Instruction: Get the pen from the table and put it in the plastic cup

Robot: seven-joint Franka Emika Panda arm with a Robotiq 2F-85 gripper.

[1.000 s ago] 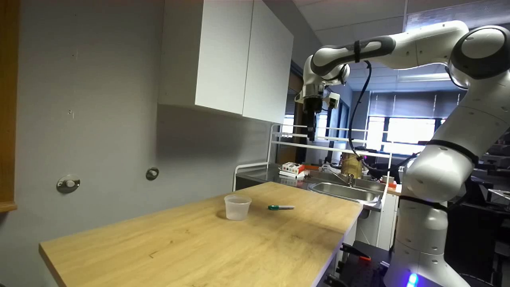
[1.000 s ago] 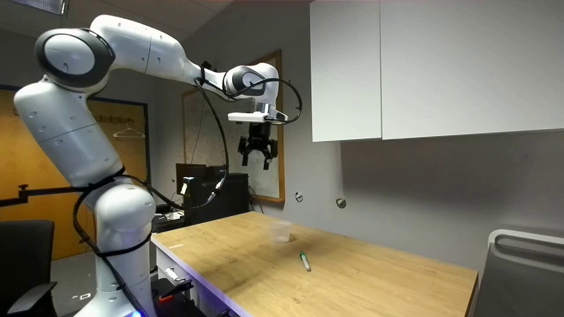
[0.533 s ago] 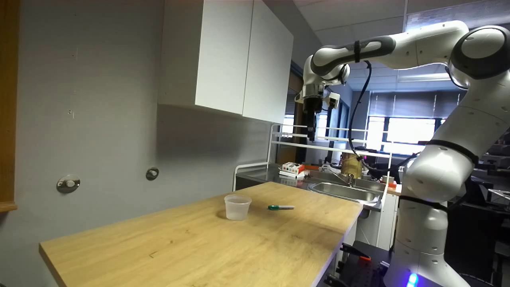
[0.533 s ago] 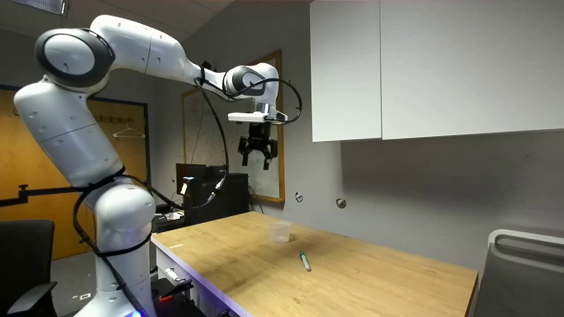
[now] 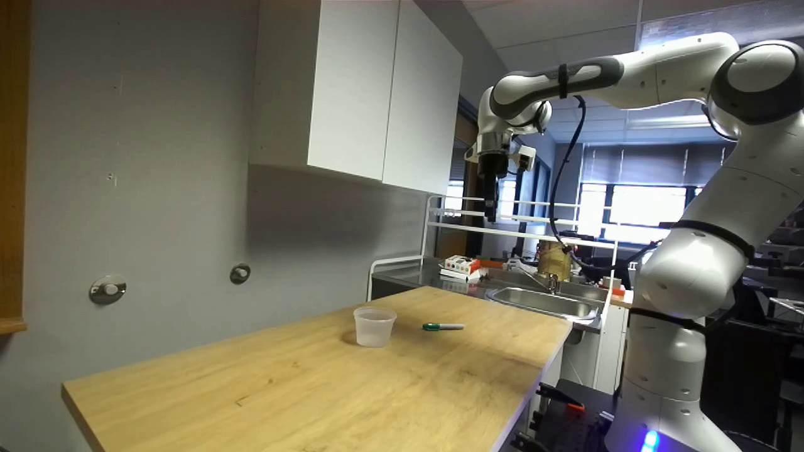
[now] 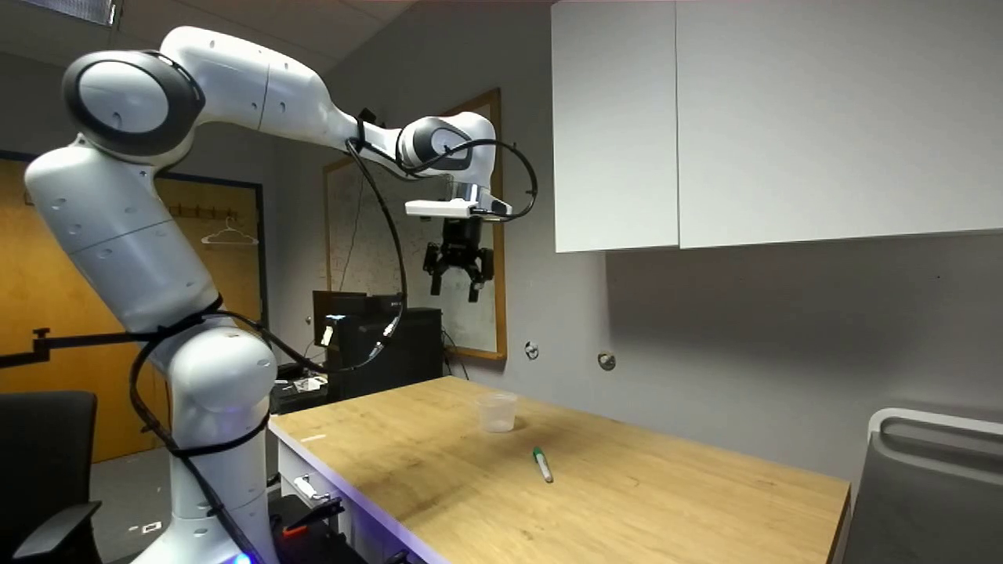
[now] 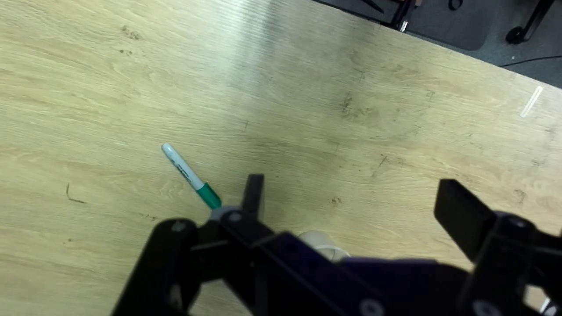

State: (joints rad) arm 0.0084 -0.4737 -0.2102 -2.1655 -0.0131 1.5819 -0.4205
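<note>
The pen is a marker [image 5: 443, 326] with a pale grey barrel and green cap. It lies on the light wood table [image 5: 301, 389], beside the cup; it also shows in an exterior view [image 6: 542, 465] and the wrist view [image 7: 184, 168]. The translucent plastic cup [image 5: 375, 328] stands upright on the table, apart from the pen. It also shows in an exterior view [image 6: 497, 413]; in the wrist view the cup [image 7: 317, 239] is mostly hidden behind the gripper. My gripper [image 6: 454, 296] points down, high above the table. Its fingers [image 7: 351, 188] are wide apart with nothing between them.
White wall cabinets [image 5: 377, 94] hang above the table's wall side. A metal sink [image 5: 546, 302] and a small box [image 5: 461, 265] are beyond the table's end, past a white rail [image 5: 396, 258]. A thin white strip [image 7: 531, 101] lies near a table edge.
</note>
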